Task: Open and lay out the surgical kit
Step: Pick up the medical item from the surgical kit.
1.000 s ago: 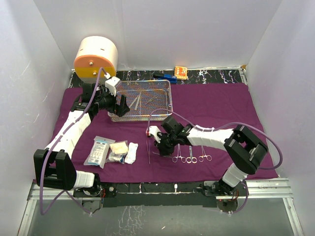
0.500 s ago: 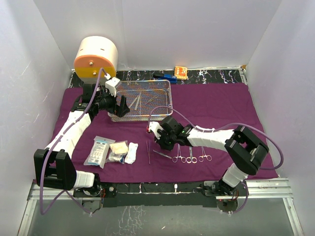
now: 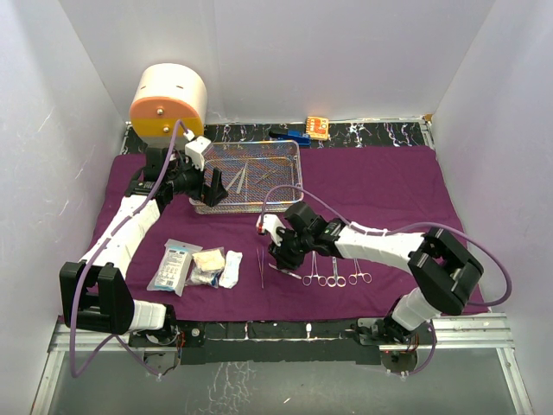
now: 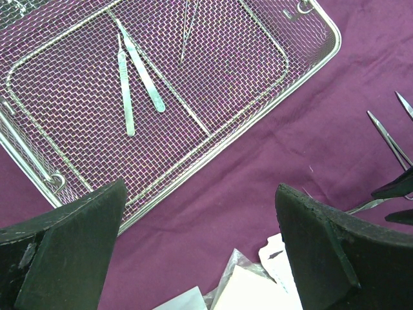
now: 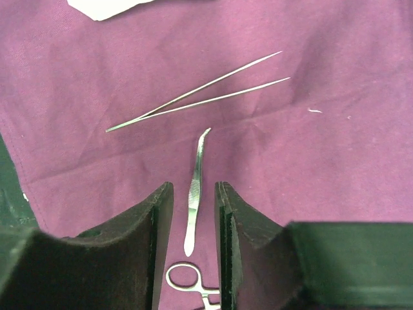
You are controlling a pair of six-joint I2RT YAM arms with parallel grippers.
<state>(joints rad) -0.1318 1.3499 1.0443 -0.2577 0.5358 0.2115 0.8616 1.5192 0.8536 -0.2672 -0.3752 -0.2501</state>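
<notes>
Surgical kit (image 3: 363,199) — wrap (image 3: 397,173) spread flat, forceps (image 3: 337,275) and gauze (image 3: 210,264) set out either side of right gripper (image 5: 192,194), jaws slightly apart around curved tweezers (image 5: 197,165) lying loose on wrap. Remaining: scalpels (image 4: 143,71) in mesh tray (image 4: 245,58) ahead of wide-open left gripper (image 4: 200,190).

No words or numbers are showing clearly enough to read. The white packet (image 3: 175,264), in front and left of the wire-mesh tray (image 3: 276,186), is carrying blue print, too blurred. The small orange item (image 3: 317,127) behind the tray is showing unreadable marks.
</notes>
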